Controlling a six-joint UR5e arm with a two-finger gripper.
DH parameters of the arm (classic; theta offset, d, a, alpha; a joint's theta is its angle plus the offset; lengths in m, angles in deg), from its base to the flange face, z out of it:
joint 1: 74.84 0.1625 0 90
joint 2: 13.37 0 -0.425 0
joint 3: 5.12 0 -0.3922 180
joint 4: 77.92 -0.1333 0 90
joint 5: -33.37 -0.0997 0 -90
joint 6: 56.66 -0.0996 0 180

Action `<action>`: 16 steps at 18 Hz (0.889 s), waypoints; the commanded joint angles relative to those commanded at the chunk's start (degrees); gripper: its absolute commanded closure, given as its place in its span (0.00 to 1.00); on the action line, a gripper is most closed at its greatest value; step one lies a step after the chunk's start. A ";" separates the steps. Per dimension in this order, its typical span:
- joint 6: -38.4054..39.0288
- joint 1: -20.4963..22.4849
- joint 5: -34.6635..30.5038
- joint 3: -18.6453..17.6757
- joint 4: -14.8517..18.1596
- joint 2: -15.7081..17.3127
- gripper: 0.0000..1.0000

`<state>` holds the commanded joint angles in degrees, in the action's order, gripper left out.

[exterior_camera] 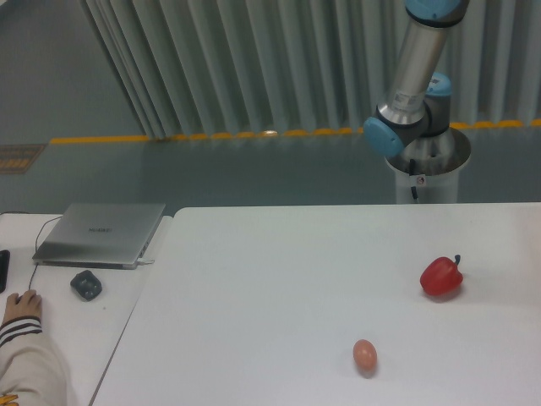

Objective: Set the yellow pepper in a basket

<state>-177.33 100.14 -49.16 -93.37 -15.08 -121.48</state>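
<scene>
You see only the silver-and-blue arm (412, 80) rising behind the white table (279, 288); its gripper is out of frame, so you cannot tell how wide it stands or whether it carries anything. The yellow pepper and the basket are nowhere in view either. On the table sit a glossy red bell pepper with a dark stem (442, 277) and, nearer you, a small pinkish-brown egg (364, 354), well apart, likely as distractors. Judge the task state as unknowable from here.
</scene>
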 joint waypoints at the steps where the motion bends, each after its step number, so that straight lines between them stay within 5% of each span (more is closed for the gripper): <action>1: 0.52 -0.09 0.87 -0.18 0.09 0.00 0.00; 4: -0.18 -1.40 2.73 -0.53 1.14 1.74 0.00; 8: 0.78 -8.33 1.33 -0.79 7.02 6.23 0.00; 12: 6.29 -17.12 -5.35 -0.79 7.82 6.51 0.00; 16: 10.10 -19.68 -5.62 -0.79 7.91 5.63 0.00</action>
<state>-167.23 80.46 -54.79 -94.16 -7.17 -115.85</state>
